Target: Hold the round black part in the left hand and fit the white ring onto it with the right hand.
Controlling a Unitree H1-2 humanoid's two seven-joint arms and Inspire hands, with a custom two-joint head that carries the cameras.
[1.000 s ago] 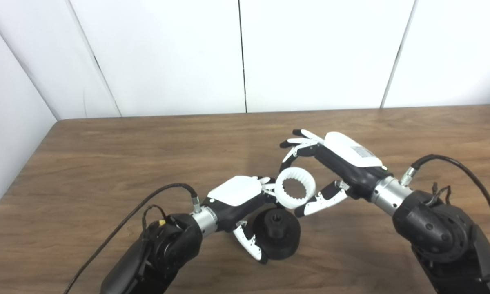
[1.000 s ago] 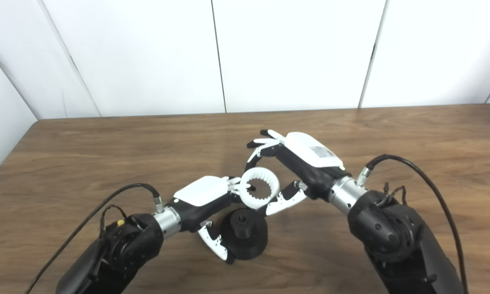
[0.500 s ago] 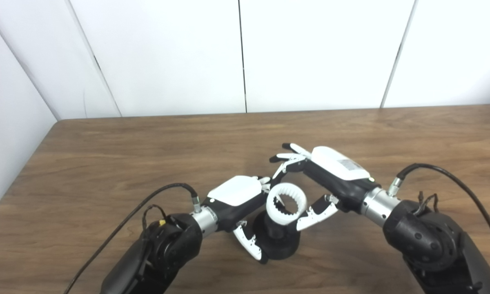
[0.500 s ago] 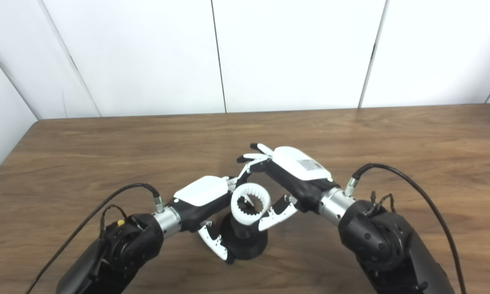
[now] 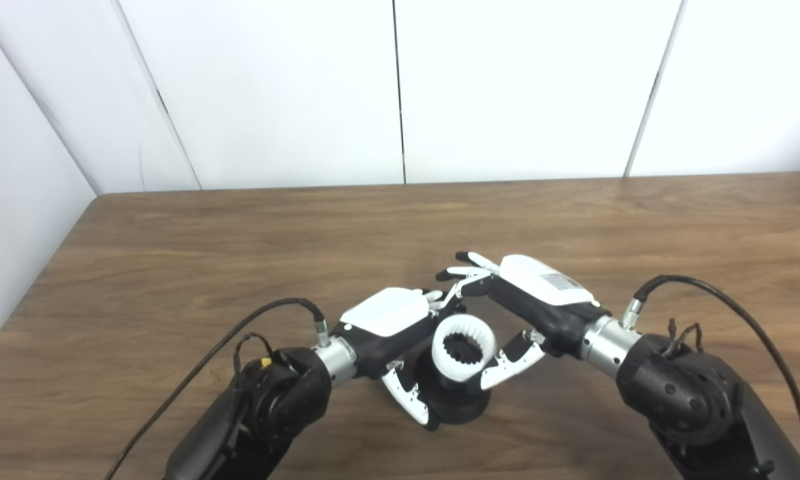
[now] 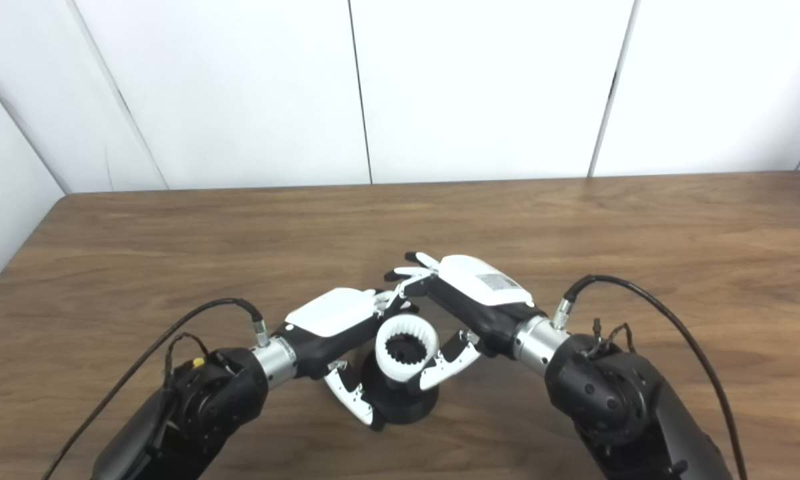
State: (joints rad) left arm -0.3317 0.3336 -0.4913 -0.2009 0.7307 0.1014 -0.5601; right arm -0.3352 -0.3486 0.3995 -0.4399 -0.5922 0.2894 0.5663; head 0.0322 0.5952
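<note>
Both hands meet on a brown wooden table — white wall panels behind; left hand fingers grip black part; right hand fingers pinch white ring.

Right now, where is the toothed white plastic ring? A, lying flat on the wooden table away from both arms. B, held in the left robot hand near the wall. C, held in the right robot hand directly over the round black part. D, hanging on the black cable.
C: the right robot hand pinches the toothed white plastic ring right over the round black part, which the left robot hand steadies on the table.
</note>
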